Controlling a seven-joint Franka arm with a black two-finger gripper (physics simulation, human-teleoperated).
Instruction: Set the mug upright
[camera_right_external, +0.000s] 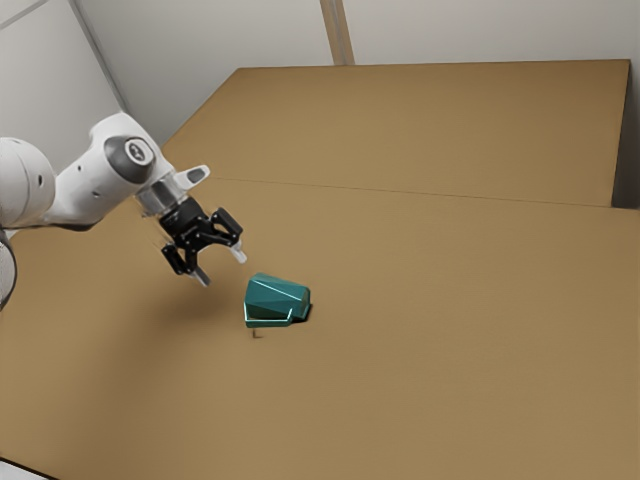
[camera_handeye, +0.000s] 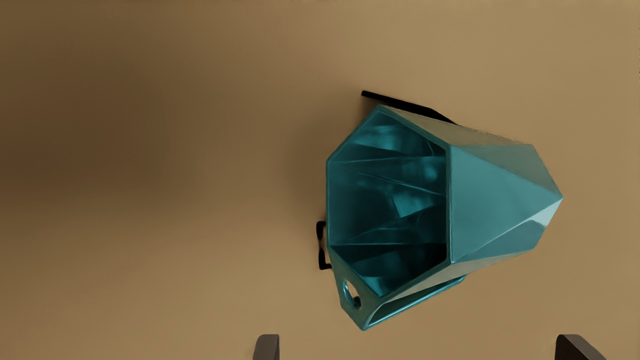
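Note:
In the exterior view my gripper hangs above the table, to the upper left of the teal faceted mug. The mug lies on its side, its mouth toward the exterior view's left. In the wrist view the mug shows its open mouth and dark inside, with the handle low on the side nearer my fingertips. My gripper is open, its two fingertips far apart with nothing between them, and the mug is beyond them, untouched.
The mug rests on a wide brown table. A raised brown panel stands behind it, with pale walls farther back. A small brownish mark shows beside the mug.

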